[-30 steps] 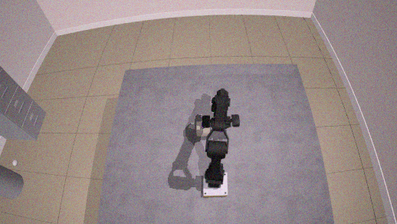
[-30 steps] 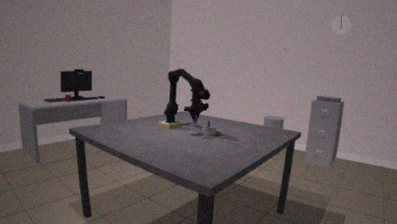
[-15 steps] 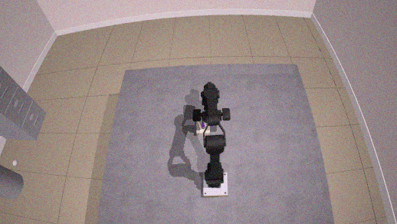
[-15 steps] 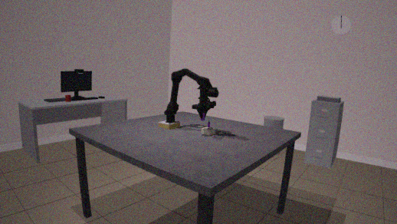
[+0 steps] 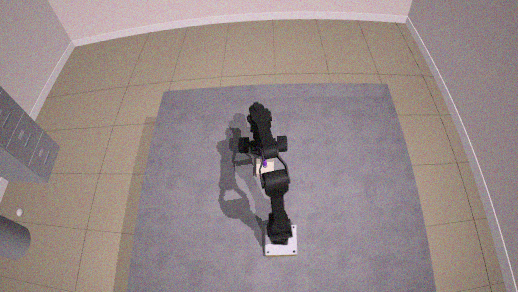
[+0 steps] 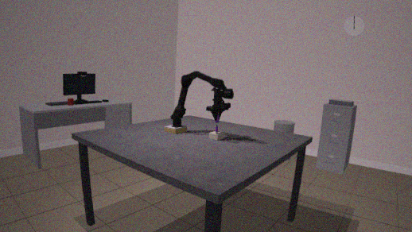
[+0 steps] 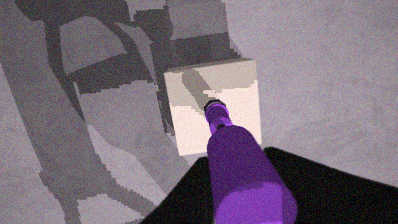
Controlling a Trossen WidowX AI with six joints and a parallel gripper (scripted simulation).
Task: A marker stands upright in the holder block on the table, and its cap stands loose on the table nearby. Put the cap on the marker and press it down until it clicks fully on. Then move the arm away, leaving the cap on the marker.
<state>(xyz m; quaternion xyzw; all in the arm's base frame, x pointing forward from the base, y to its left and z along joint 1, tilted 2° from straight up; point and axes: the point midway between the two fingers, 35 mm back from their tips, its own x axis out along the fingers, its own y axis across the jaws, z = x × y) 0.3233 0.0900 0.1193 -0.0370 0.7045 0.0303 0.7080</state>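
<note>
The cream holder block (image 5: 269, 169) (image 6: 218, 136) (image 7: 242, 117) sits on the table, with the purple marker (image 6: 216, 129) (image 7: 218, 115) upright in it. My gripper (image 6: 218, 117) (image 7: 236, 160) is shut on the purple cap (image 6: 218, 118) (image 7: 232, 165). It holds the cap above the block, over the marker's upper end. In the wrist view the cap's far end overlaps the marker's top, and a short dark band shows between them. Whether they touch or the cap sits around the tip cannot be told. In the top view the arm hides most of the gripper.
The arm's white base plate (image 5: 290, 247) is on the grey table (image 5: 350, 200) (image 6: 171, 159), and the arm reaches from it over the block. A desk with a monitor (image 6: 79, 83), a filing cabinet (image 6: 336, 137) and a round bin (image 6: 284, 126) stand beyond the table.
</note>
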